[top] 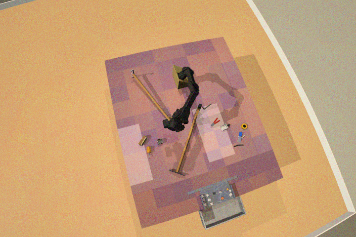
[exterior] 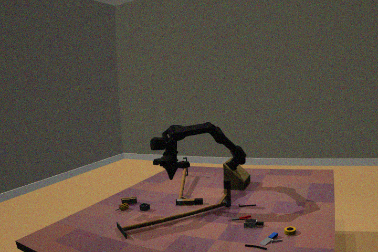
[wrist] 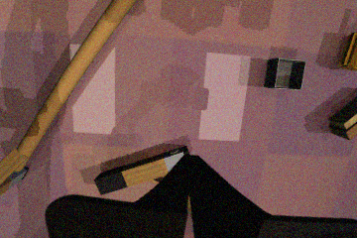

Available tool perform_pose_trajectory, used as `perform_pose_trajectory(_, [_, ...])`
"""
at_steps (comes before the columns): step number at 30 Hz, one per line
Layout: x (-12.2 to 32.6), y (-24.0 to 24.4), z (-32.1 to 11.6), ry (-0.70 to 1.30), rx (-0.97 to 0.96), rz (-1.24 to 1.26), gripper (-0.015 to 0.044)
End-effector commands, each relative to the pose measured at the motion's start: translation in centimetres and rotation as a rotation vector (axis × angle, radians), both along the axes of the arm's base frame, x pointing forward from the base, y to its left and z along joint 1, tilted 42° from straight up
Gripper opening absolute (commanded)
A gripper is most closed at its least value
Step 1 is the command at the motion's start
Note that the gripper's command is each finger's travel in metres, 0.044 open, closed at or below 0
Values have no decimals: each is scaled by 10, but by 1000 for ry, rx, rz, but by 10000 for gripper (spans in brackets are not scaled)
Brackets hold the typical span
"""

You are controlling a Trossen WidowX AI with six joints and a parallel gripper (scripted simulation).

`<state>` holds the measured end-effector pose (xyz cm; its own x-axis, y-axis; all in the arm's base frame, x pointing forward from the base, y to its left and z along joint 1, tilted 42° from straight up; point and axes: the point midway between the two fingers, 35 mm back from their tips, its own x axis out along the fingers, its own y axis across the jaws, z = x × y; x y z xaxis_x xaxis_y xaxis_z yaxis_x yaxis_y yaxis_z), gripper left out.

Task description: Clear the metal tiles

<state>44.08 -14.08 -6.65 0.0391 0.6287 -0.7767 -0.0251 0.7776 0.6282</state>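
Note:
The long scraper (top: 188,139) (exterior: 171,218) (wrist: 72,81) lies on the table, its wide dark blade towards the bench plate and its raised grip end nearer the arm's base. My gripper (exterior: 171,178) (wrist: 189,161) is shut and empty, pointing down above the table, left of the scraper in the top view. In the wrist view its tips overlap the grip block of a second long-handled tool (top: 150,96) (exterior: 182,185) (wrist: 144,173). The steel bench plate (top: 215,187) bears several small white, dark and orange tiles (top: 222,198). The catch box (top: 229,208) adjoins its far end; no tiles are distinguishable inside.
A small open box (top: 159,140) (exterior: 144,207) (wrist: 288,74), a yellow screwdriver (top: 148,149) (wrist: 355,51) and a wood-and-black block (top: 142,140) (exterior: 128,200) lie left. Red-handled pliers (top: 214,123), a yellow tape roll (top: 244,126) (exterior: 290,230) and a blue-handled tool (top: 240,134) lie right.

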Motion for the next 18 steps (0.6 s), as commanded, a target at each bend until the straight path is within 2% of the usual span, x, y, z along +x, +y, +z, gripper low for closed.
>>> perform_pose_trajectory(1, [17, 10, 13, 3, -4, -70, 0])
perform_pose_trajectory(18, [54, 50, 38, 57, 31, -249, 0])
